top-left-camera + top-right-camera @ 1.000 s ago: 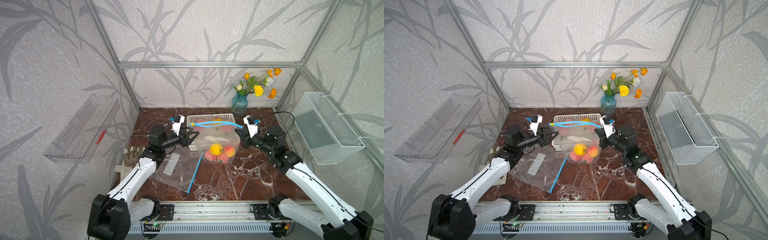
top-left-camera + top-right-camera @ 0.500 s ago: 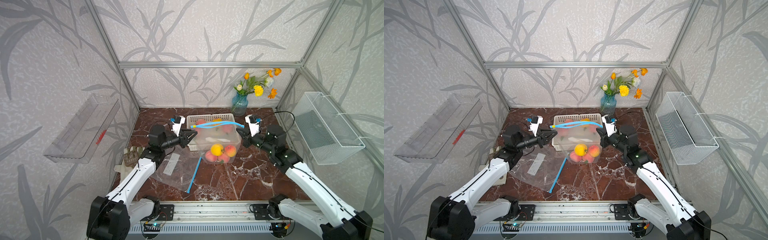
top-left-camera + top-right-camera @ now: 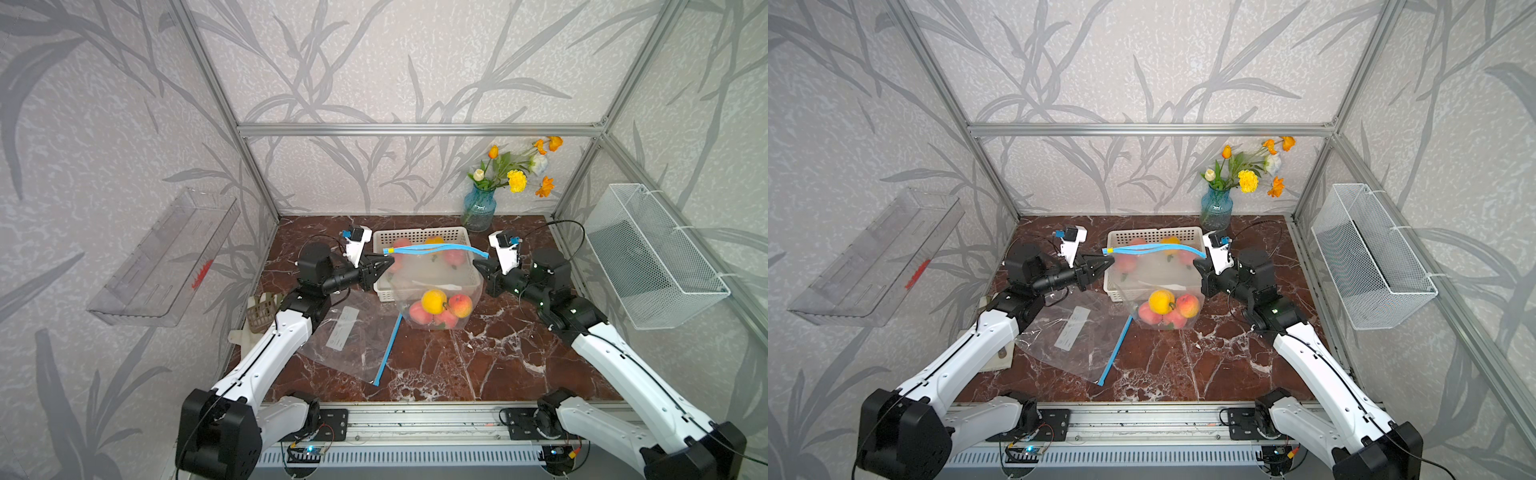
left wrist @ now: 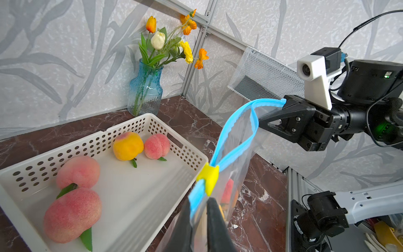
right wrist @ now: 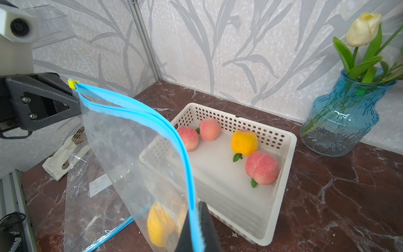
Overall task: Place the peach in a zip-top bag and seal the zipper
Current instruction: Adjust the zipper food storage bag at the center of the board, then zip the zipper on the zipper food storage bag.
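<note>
A clear zip-top bag hangs between my two grippers in front of the white basket. Several peaches, yellow and pink, lie in its bottom. Its blue zipper gapes, the two strips parting from the yellow slider at the left end. My left gripper is shut on the strip just behind the slider. My right gripper is shut on the zipper's other end. More peaches lie in the basket.
A second, empty zip bag lies flat on the marble at front left. A blue vase of flowers stands at the back right. A wire basket hangs on the right wall, a clear shelf on the left wall.
My left gripper, open a second ago, has closed on the bag's left end by the slider. The right gripper has kept its hold and barely moved.
</note>
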Controlling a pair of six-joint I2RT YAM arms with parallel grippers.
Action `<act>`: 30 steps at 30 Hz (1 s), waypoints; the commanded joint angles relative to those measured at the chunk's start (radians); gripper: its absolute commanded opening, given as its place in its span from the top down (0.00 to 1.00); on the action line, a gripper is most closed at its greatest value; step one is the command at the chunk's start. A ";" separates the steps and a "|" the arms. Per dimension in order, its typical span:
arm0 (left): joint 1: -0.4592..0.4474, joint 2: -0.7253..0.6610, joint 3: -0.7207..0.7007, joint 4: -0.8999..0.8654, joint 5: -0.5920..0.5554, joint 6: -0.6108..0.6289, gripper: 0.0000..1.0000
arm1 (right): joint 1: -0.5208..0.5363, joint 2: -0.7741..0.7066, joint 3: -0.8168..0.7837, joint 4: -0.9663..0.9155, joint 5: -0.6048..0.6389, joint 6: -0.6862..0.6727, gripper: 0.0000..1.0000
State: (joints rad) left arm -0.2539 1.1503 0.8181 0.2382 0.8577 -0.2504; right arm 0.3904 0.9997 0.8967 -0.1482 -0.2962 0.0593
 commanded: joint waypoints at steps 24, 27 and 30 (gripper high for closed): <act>-0.112 0.036 0.207 -0.316 0.051 0.548 1.00 | 0.219 0.160 0.483 -0.382 -0.025 -0.313 0.28; -0.136 0.022 0.212 -0.320 0.043 0.564 1.00 | 0.245 0.241 0.533 -0.364 -0.099 -0.376 0.29; -0.154 0.010 0.228 -0.328 0.037 0.581 1.00 | 0.245 0.300 0.570 -0.336 -0.217 -0.439 0.34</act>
State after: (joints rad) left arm -0.3939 1.1934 0.9985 -0.0631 0.8875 0.2779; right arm 0.6342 1.2697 1.4246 -0.4980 -0.3820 -0.2829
